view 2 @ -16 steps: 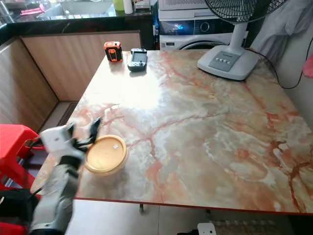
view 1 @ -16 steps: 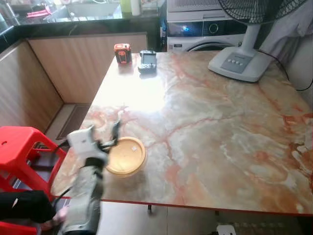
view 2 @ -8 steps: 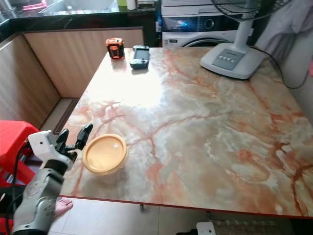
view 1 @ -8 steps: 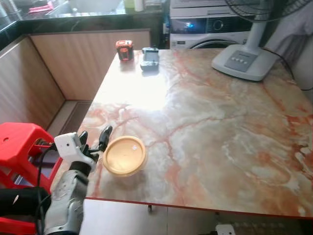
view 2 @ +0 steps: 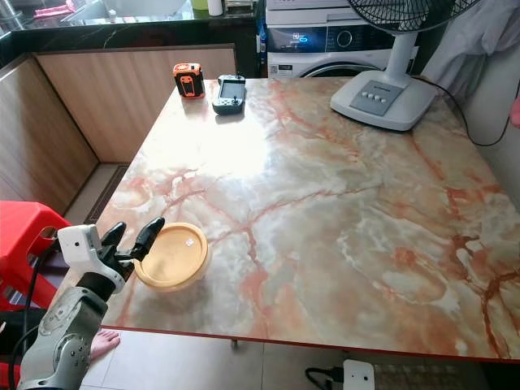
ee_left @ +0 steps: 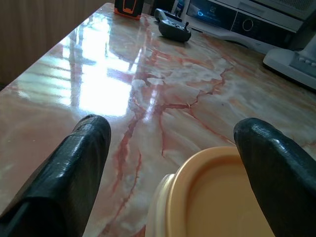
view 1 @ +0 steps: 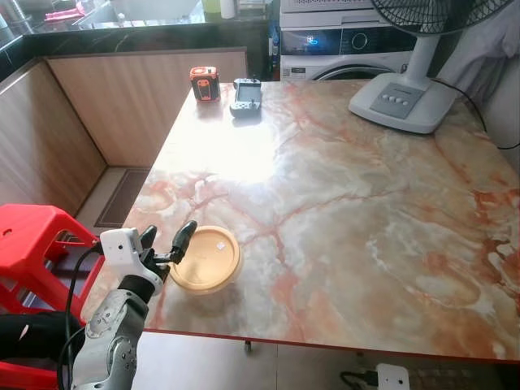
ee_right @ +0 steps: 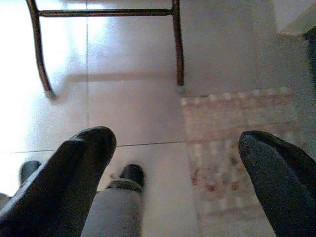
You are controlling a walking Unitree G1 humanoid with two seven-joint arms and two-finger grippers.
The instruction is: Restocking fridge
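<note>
A round tub with a yellow-orange lid (view 1: 205, 258) sits near the front left corner of the marble table (view 1: 341, 203). My left gripper (view 1: 166, 240) is open at the tub's left side, just above the table edge. One finger (view 1: 186, 232) reaches over the lid's left rim and the other hangs off to the left. In the left wrist view the lid (ee_left: 222, 197) lies low between the two black fingers, nearer one of them. My right gripper (ee_right: 177, 148) hangs open over the tiled floor.
A red stool (view 1: 32, 236) stands left of the table beside my left arm. At the table's far side are an orange device (view 1: 204, 84), a game controller (view 1: 246, 96) and a fan base (view 1: 402, 101). Below, table legs (ee_right: 177, 44) and a rug (ee_right: 237, 148).
The left gripper has come down from a higher, blurred pose, drew back left, then edged right to the lid's rim. The tub has not moved.
</note>
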